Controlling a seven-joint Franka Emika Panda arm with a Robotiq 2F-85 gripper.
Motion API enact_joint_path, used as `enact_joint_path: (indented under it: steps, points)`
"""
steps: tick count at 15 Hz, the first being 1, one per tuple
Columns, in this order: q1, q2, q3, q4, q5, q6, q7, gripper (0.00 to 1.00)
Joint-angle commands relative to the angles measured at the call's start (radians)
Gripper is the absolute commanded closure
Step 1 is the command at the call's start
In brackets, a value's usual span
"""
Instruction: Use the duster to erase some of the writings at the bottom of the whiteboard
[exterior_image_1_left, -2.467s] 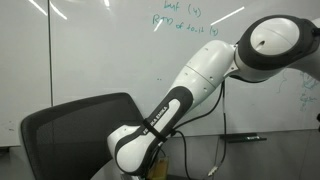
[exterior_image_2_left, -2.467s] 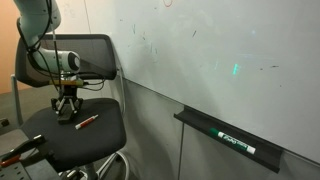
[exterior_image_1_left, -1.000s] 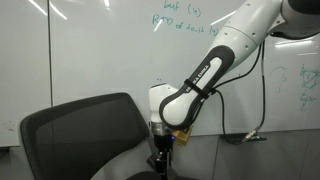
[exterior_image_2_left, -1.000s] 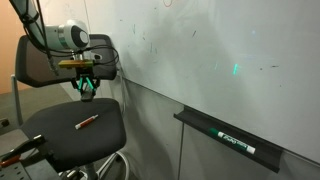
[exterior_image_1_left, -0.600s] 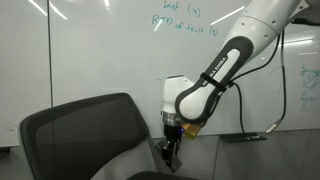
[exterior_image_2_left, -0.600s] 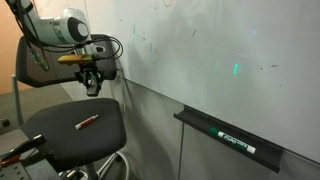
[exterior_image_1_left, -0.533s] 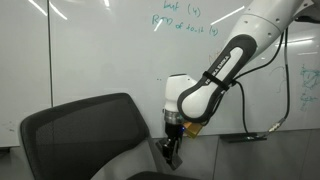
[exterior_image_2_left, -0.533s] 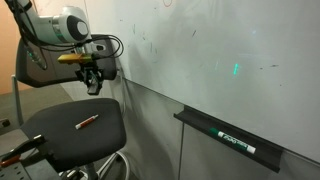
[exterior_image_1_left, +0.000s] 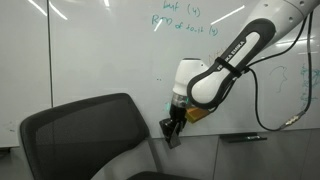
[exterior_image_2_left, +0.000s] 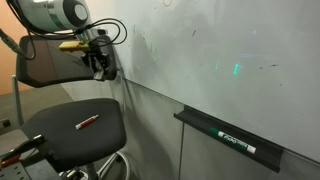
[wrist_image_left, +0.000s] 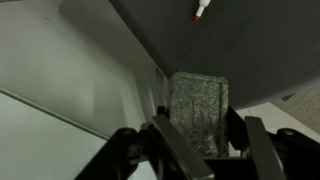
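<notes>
Reflecting streaky light, the whiteboard (exterior_image_1_left: 100, 50) stands behind a black chair (exterior_image_1_left: 80, 135).

Exterior views on the whiteboard (exterior_image_1_left: 90, 60), head-on and oblique — sharing the chair (exterior_image_2_left: 60, 140), wrist view close above its seat.

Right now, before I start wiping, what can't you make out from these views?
Contact: whether the duster held in the pincer touches the whiteboard. In both exterior views it is too small and dark to tell.
The writings: clear green handwriting in an exterior view, but only partly readable. None show in the wrist view.
Lower board: partly hidden by the chair backrest in an exterior view.
</notes>
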Motion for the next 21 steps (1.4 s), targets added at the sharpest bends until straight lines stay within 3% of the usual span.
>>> enact_joint_path:
  steps: [1,6,12,18,21]
  points:
    - [-0.010,-0.079,-0.010,-0.032,-0.006,0.063,0.085,0.67]
    - [-0.004,-0.140,-0.043,-0.022,-0.080,0.122,0.266,0.67]
    - [-0.014,-0.217,-0.064,-0.005,-0.265,0.144,0.485,0.67]
    - [-0.010,-0.250,-0.028,0.059,-0.508,0.097,0.707,0.67]
    - [0.002,-0.238,0.002,0.106,-0.568,0.067,0.765,0.67]
